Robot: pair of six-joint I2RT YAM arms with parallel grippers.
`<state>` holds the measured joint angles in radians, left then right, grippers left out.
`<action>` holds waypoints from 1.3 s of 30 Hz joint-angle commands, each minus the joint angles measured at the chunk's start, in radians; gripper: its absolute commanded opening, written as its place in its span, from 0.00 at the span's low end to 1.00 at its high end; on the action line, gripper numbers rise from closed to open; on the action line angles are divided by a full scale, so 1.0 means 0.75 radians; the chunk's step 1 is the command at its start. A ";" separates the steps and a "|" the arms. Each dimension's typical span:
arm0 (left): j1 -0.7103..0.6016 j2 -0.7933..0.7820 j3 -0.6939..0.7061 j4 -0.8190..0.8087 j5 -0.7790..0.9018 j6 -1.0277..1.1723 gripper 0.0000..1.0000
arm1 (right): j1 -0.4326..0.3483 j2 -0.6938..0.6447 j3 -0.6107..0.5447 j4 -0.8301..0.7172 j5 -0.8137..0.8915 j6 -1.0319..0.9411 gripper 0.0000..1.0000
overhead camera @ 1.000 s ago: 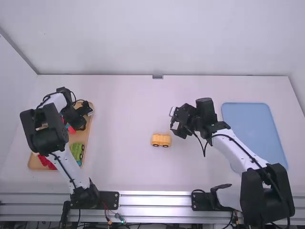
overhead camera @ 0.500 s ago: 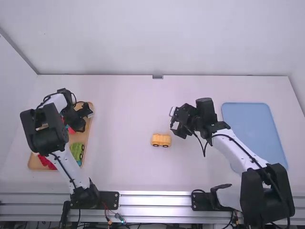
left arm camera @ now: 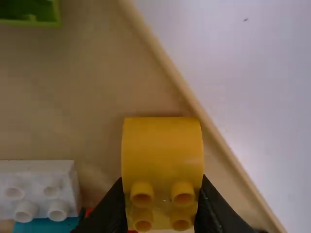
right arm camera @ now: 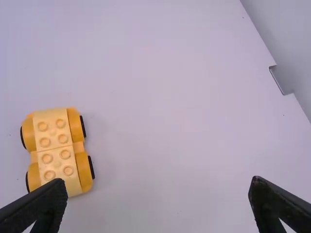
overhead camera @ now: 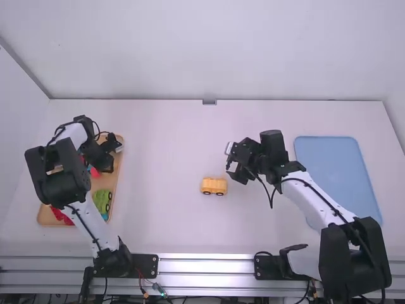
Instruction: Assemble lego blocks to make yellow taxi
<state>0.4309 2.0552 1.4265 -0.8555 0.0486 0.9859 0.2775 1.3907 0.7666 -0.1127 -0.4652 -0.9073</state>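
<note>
Left gripper (overhead camera: 114,156): is closed on yellow block (left arm camera: 163,150), curved, with hollow studs
Right gripper (overhead camera: 231,163): is wide open, empty
Yellow car (right arm camera: 56,153): stands near one open jaw, has studded top

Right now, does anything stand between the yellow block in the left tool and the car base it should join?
Only the tray's rim, beside the block. Past it, nothing visible stands before the base; the right tool hangs on the base's far side.
</note>
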 commanded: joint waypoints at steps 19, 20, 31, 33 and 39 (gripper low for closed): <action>-0.744 -0.325 -0.259 0.064 0.087 0.283 0.01 | -0.005 -0.014 0.028 -0.040 -0.007 0.064 0.99; -0.802 -0.325 -0.272 0.067 0.065 0.307 0.01 | -0.006 -0.014 0.028 -0.045 -0.006 0.062 0.99; -1.038 -0.316 -0.460 0.330 0.053 0.323 0.02 | -0.088 -0.014 0.028 -0.051 -0.013 0.138 0.99; -1.035 -0.316 -0.473 0.330 0.084 0.322 0.01 | -0.095 -0.014 0.027 -0.067 -0.024 0.122 0.99; -1.030 -0.304 -0.473 0.383 0.191 0.313 0.02 | -0.101 -0.014 0.026 -0.067 -0.082 0.123 0.99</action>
<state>-0.3470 1.8175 1.0760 -0.5690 0.1341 1.2236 0.2028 1.3907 0.7666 -0.1608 -0.4976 -0.8181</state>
